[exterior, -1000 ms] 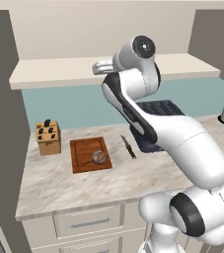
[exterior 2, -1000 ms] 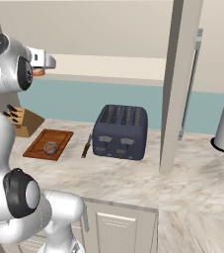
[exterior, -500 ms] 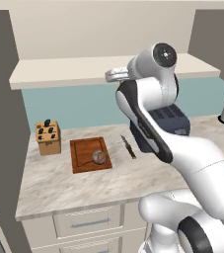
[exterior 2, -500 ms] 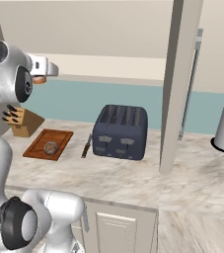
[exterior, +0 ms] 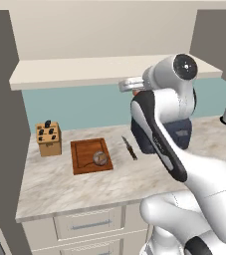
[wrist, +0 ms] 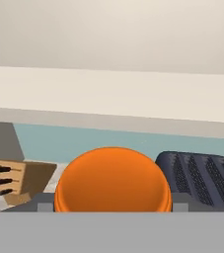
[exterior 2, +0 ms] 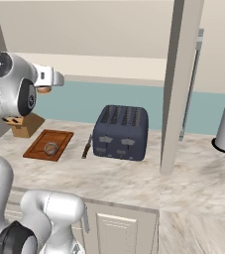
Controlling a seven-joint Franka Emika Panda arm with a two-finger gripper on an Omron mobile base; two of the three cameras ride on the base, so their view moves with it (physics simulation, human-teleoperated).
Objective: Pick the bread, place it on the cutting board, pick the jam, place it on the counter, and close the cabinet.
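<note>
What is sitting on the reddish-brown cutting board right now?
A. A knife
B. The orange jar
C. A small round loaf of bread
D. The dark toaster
C: the bread lies on the cutting board, while the knife lies on the counter beside the board and the toaster stands further along.

A dark four-slot toaster [exterior 2: 121, 133] is seen below the claw, a knife [exterior: 130, 148] beside it, a knife block [exterior: 49, 139] further off.

Jam [wrist: 113, 180] bottom cut off; toaster [exterior: 180, 135] partly behind arm.
</note>
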